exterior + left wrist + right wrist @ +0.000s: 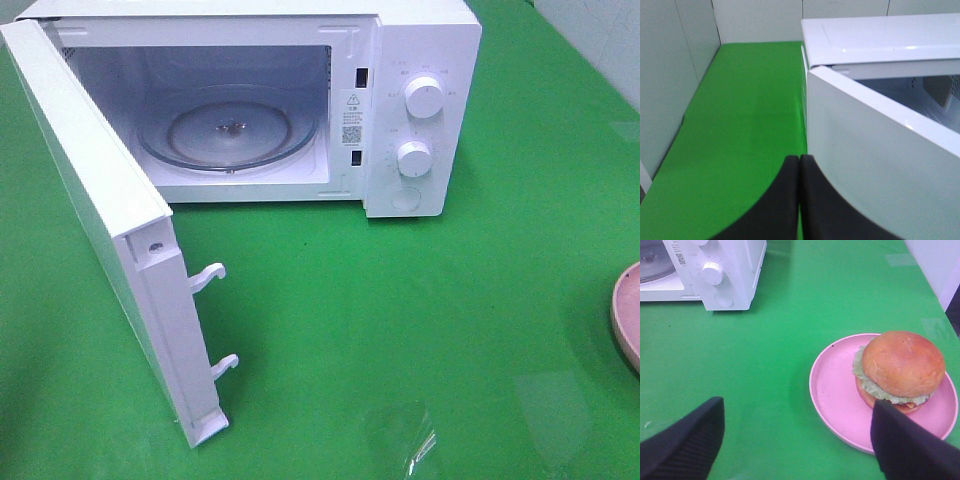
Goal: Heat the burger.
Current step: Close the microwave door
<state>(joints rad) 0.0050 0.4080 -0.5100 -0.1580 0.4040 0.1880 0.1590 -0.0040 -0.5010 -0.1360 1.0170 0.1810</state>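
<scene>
Everywhere green cloth covers the table beneath the open microwave.

From up high, the pink plate is cut off at the right edge; the burger sits out of frame there.

Green table, white microwave at its back, pink plate at right edge
</scene>
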